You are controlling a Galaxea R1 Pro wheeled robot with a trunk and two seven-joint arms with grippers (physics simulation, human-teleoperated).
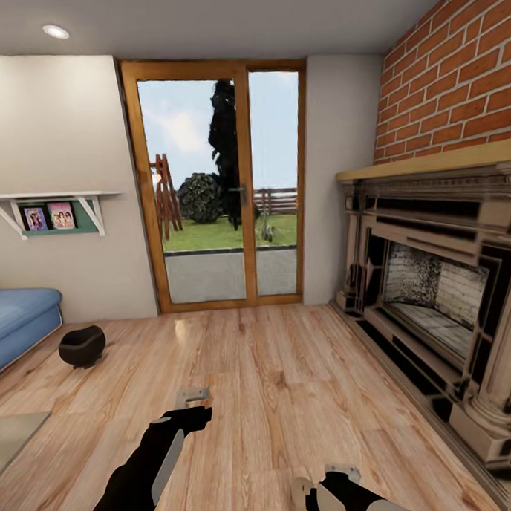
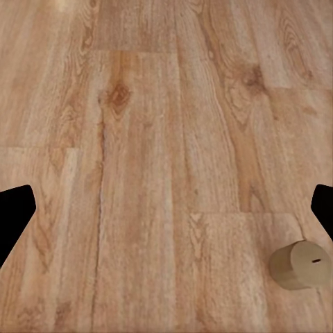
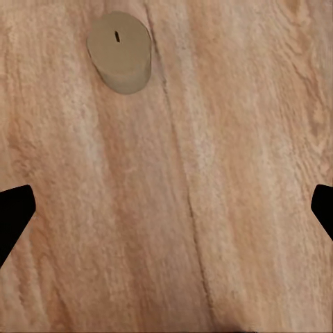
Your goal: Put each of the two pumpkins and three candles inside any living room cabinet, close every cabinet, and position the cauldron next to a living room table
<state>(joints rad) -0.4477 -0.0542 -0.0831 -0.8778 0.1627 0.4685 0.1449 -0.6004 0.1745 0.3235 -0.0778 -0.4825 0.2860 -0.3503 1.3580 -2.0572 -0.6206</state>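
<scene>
Wooden floor [image 1: 292, 402] is lying under both arms. Left gripper [image 2: 166, 208] and right gripper [image 3: 166, 208] are hanging open and empty. One candle [image 3: 119, 52] is sitting close below; reach down slowly. Farther off, the cauldron [image 1: 82, 346] is waiting by the blue sofa [image 1: 17, 322].

A black cauldron [image 1: 82, 346] sits on a honey-brown wood-grain floor [image 1: 276, 388]. A beige candle [image 3: 119, 52] has a tiny dark wick. Red brick wall [image 1: 456, 76] with pale mortar lines, blue sofa [image 1: 16, 318], orange-brown wooden door frame [image 1: 245, 189], cream and black fireplace [image 1: 435, 292], black robot arms
</scene>
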